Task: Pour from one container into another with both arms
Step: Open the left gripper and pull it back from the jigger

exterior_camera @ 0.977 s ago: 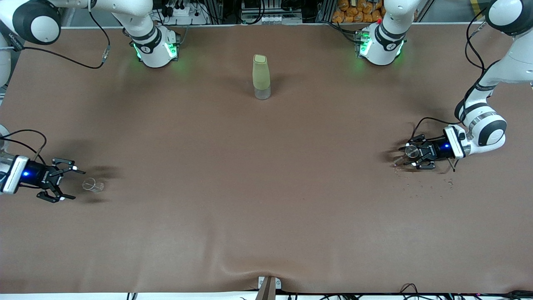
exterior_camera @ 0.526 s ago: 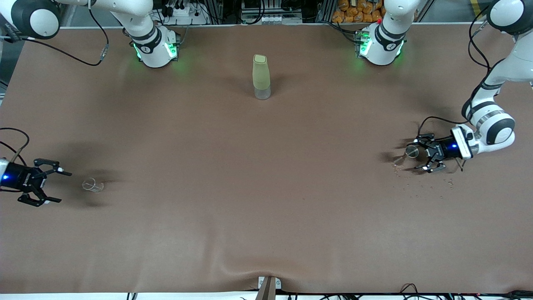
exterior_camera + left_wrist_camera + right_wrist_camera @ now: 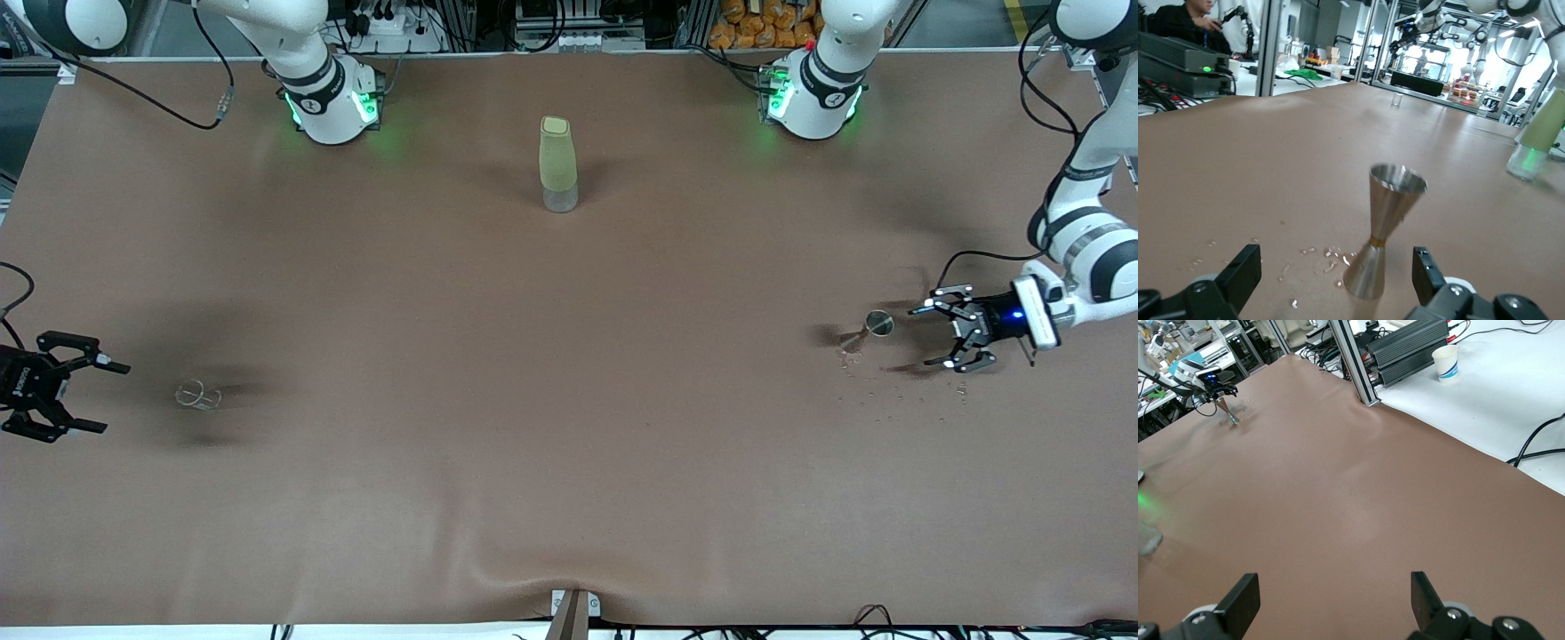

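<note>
Standing upright near the left arm's end, your jigger (image 3: 874, 327) points its long axis straight up, just beside the wide-open, empty left gripper (image 3: 941, 335). Your right gripper (image 3: 96, 396) gapes empty near a clear cup (image 3: 197, 395) at its end.

**2 vessels stood apart on the counter**

A steel jigger (image 3: 874, 327) stood upright at the left arm's end, hourglass-shaped, with spilled droplets (image 3: 889, 391) scattered round its foot. A small clear glass cup (image 3: 197, 395) stood upright at the right arm's end, well apart from the jigger.
</note>
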Controlling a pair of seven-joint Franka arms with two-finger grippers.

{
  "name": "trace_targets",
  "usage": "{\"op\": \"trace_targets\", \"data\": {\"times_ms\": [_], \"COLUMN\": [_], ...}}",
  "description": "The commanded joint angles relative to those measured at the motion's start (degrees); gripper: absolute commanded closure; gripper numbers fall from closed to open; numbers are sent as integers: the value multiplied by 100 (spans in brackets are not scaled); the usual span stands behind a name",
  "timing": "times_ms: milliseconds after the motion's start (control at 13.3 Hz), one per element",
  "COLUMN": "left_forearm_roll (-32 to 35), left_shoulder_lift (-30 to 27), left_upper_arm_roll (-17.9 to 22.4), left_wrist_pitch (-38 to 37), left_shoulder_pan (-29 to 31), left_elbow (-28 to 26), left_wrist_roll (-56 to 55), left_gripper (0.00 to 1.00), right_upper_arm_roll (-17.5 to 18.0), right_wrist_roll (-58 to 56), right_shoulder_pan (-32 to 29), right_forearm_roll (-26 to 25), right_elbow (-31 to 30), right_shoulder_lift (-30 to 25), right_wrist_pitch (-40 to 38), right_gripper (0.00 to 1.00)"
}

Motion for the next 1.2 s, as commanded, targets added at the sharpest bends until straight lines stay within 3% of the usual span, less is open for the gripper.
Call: {"op": "trace_targets", "data": {"times_ms": [0, 225, 601, 902, 1127], "left_forearm_roll": [378, 528, 1546, 1968, 2276], "left_shoulder_lift": [-817, -1459, -2848, -3340, -3798], "left_upper_arm_roll": [9, -61, -79, -281, -403], "left_wrist_pitch": [-7, 89, 195, 143, 125], "left_shoulder_pan": [-40, -101, -585, -576, -576], "left_elbow": [-122, -113, -78, 80, 159], "left_wrist_roll": [-1278, -2353, -5136, -6431, -7485], "left_gripper": [0, 0, 0, 0, 0], "right_upper_arm_roll": [7, 7, 16, 16, -28], "right_wrist_roll": [645, 1322, 2350, 3291, 4037], "right_shoulder_pan": [126, 232, 398, 767, 1171], "right_forearm_roll": [-302, -469, -943, -1488, -2067], "right_elbow": [-97, -97, -97, -141, -544], "right_shoulder_lift": [-366, -630, -1104, -1632, -2326], "right_wrist_pitch": [-13, -30, -171, -232, -223], "right_gripper": [0, 0, 0, 0, 0]}}
